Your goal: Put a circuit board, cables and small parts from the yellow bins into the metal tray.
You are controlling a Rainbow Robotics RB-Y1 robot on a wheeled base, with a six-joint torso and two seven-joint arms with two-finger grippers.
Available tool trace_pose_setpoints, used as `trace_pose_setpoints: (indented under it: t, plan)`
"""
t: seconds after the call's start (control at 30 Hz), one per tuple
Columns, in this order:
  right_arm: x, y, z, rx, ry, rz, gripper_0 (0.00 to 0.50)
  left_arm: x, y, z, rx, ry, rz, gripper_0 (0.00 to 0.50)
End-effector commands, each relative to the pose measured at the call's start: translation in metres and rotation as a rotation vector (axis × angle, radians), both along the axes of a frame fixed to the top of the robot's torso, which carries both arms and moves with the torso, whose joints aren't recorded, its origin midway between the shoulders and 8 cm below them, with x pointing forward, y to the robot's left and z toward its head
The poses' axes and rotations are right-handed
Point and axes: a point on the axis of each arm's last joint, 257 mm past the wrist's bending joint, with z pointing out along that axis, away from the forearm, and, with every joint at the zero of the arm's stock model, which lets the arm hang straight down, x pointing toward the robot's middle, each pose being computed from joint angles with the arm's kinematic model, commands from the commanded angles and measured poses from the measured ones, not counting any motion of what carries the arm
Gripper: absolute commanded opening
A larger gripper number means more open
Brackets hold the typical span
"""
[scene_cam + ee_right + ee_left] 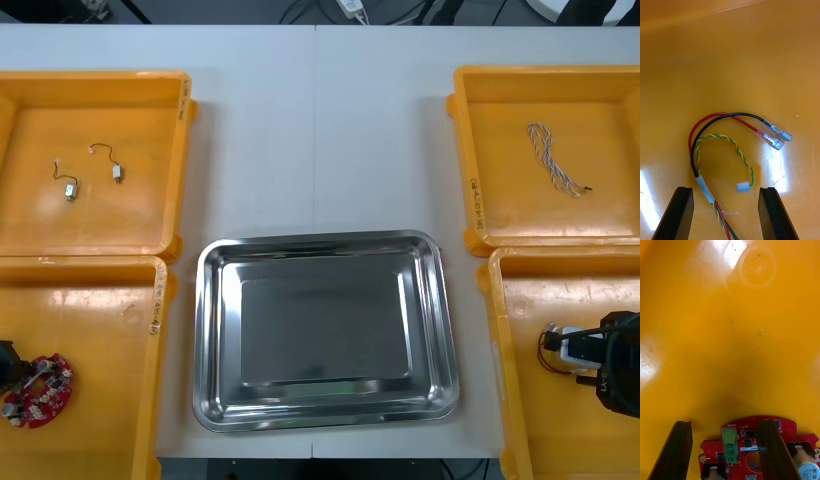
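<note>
- Right fingers stand open, well apart, low over the floor of the lower right yellow bin.
- Between them lies a cable bundle of red, black and twisted green-yellow wires, bound by a pale sleeve. Its small white plug rests just beside one finger, apart from it. The red and black wires loop away and end in two metal terminals.
- Left fingers are also open, holding nothing, inside the lower left yellow bin.
- A round red circuit board lies flat there. One finger overlaps its edge, though I cannot tell whether they touch. Its green terminal block sits between the two fingers.
- At the centre of the frame the metal tray rests on the counter, bare and shiny inside.
- Two small metal parts with short wires lie in the upper left yellow bin.
- A twisted blue and white cable lies in the upper right yellow bin.
</note>
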Motion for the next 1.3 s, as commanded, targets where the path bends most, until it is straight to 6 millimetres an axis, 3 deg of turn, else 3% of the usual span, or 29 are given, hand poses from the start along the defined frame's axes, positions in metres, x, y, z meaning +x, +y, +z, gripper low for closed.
trace_pose_setpoints:
  t: [0.03,0.07,0.1,0.63,0.9,0.93,0.97,1.03,1.13,1.3]
  plan:
    - [0.004,-0.007,0.001,-0.045,-0.009,0.043,0.500,-0.014,-0.006,-0.011,0.029,0.025,-0.100,0.377]
    - [0.003,-0.007,0.000,-0.045,-0.005,0.042,0.500,-0.014,-0.005,-0.010,0.031,0.023,-0.104,0.162]
    - [0.002,-0.006,-0.001,-0.042,-0.002,0.041,0.500,-0.014,-0.005,-0.010,0.032,0.022,-0.106,0.006]
    - [0.002,-0.004,-0.014,-0.041,-0.008,0.040,0.500,-0.012,-0.008,-0.005,0.020,0.009,-0.111,0.000]
    - [0.003,-0.006,-0.014,-0.040,-0.007,0.032,0.493,-0.011,-0.009,0.017,0.043,0.017,-0.145,0.000]
    - [0.003,-0.006,-0.014,-0.040,-0.007,0.032,0.449,-0.011,-0.008,0.020,0.047,0.020,-0.149,0.000]
    - [0.003,-0.005,-0.015,-0.034,-0.005,0.029,0.350,-0.012,-0.007,0.025,0.053,0.029,-0.156,0.000]
    - [0.002,-0.005,-0.016,-0.032,0.000,0.024,0.095,-0.013,-0.006,0.031,0.060,0.044,-0.164,0.000]
    - [0.001,-0.005,-0.016,-0.026,0.002,0.019,0.030,-0.011,-0.005,0.037,0.069,0.048,-0.173,0.000]
    - [0.003,-0.004,-0.015,-0.021,-0.001,0.014,0.000,-0.001,-0.003,0.048,0.088,0.031,-0.197,0.000]
